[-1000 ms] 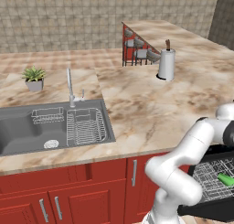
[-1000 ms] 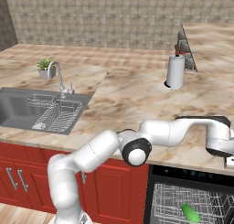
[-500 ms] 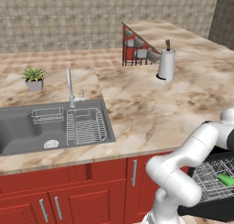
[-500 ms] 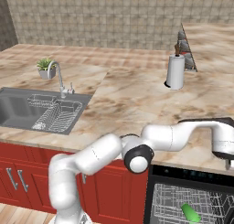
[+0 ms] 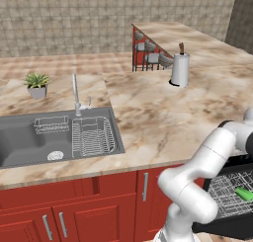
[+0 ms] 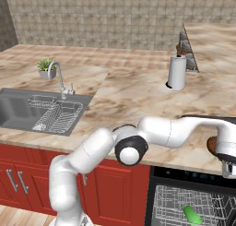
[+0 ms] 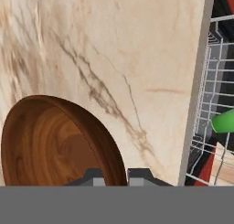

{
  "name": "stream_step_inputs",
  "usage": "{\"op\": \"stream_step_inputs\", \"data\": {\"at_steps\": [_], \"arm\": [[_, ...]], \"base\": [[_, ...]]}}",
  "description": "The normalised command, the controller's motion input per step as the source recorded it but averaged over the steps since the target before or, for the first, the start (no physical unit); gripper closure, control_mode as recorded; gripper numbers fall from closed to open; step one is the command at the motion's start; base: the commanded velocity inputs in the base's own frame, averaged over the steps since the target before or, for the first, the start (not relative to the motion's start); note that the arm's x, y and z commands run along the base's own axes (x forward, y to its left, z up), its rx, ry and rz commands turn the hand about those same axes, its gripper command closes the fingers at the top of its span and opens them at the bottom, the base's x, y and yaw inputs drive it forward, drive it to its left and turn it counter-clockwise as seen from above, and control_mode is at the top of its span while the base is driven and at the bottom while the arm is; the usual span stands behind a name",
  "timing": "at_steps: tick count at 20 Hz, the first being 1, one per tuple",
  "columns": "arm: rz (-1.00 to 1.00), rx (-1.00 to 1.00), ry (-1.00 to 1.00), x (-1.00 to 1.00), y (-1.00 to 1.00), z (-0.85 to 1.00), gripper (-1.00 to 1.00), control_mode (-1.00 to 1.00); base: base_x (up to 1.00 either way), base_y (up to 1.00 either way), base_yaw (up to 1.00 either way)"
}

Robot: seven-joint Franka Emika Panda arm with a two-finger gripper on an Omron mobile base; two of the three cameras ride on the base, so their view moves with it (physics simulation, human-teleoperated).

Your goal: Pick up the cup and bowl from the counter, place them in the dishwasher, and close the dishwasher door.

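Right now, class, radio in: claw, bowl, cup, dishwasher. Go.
Claw astride wooden bowl rim, over counter edge. Green cup already in dishwasher rack. Door down. Nothing in the way.

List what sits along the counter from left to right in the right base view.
Plant → faucet → sink rack → paper towel roll → wooden bowl at the far right counter edge by the hand.
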Motion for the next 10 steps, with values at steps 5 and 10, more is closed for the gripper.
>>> {"op": "stream_step_inputs", "data": {"at_steps": [5, 10], "arm": [[0.0, -0.07, 0.0, -0.56, 0.81, -0.02, 1.0, -1.0], [0.0, -0.05, -0.01, -0.62, 0.18, 0.0, 1.0, -1.0]], "base": [[0.0, 0.0, 0.0], [0.0, 0.0, 0.0]]}}
